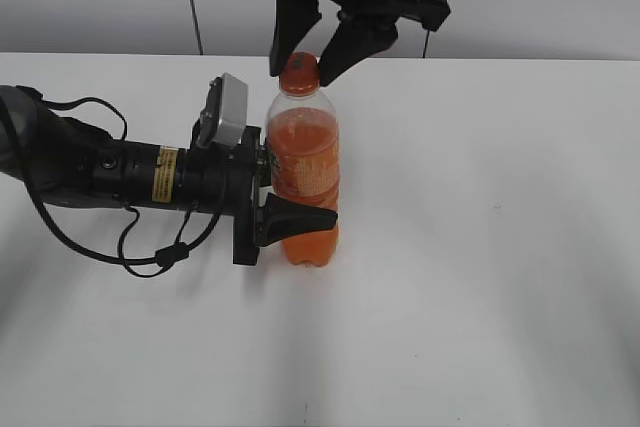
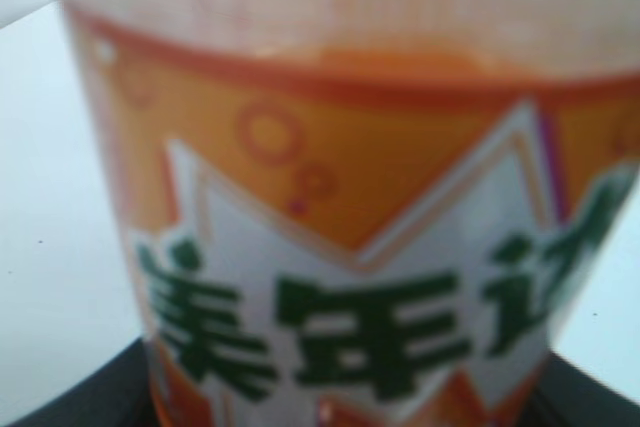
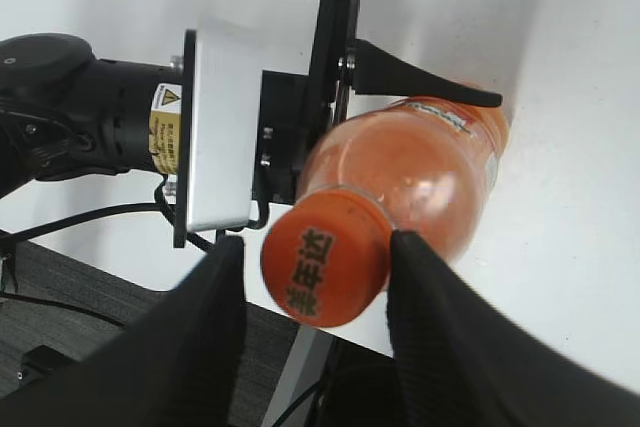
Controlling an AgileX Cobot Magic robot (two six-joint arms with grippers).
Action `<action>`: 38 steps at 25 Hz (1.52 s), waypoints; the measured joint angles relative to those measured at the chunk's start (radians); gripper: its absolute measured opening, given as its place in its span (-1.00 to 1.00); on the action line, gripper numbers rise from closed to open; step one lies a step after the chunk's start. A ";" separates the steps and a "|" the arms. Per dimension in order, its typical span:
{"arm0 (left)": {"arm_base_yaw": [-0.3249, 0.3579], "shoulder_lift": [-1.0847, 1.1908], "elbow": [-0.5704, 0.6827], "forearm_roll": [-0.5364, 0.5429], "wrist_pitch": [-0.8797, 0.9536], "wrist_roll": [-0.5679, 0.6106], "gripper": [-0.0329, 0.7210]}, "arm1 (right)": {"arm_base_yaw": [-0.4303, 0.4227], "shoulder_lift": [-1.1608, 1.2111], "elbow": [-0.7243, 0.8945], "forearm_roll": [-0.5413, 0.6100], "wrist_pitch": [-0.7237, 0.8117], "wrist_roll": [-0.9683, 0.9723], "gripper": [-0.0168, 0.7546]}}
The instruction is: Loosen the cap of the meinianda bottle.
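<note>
Tall clear plastic meinianda bottle with orange drink and an orange-and-yellow label band stands upright on the white table, roughly mid-width, nearer the far edge than the near one. Small round orange plastic screw cap is still seated on the neck, no gap showing under it.

Left gripper comes in from the table's left edge, lying horizontal, clamped on the bottle's label band and waist; one black finger wraps across the front of the bottle. Left wrist view shows mostly blurred label up close, consistent with a hold on the body.

Right gripper comes down from above with its black fingers on either side of the cap. In the right wrist view one finger appears to touch the cap's edge and the other stands just beside it with a small gap, so the jaws bracket the cap; firm clamp cannot be told.

Progress, as a judgement: bottle steadied, cap bracketed, twisting not yet visible. Left to do: close fully on the cap, rotate to break it loose.

Around: black cables trail from the left arm over the table's left side, well apart from the bottle. Nothing blocks the cap. Risk: fingers slipping on the cap if the grip sits off-centre.
</note>
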 joint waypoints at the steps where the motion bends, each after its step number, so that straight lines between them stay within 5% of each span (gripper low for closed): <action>1: 0.000 0.000 0.000 0.000 0.000 0.000 0.18 | 0.000 0.000 -0.001 -0.001 0.001 0.000 -0.13; 10: 0.000 0.000 0.000 -0.001 0.000 0.001 0.18 | 0.001 0.000 -0.005 -0.018 0.002 -0.001 -0.21; 18: 0.000 0.000 0.000 -0.001 0.005 0.000 0.18 | 0.003 0.001 -0.048 -0.070 0.004 -0.002 0.18; 38: 0.000 0.000 0.000 -0.004 0.008 -0.002 0.18 | 0.073 0.007 -0.051 -0.227 0.004 -0.006 0.22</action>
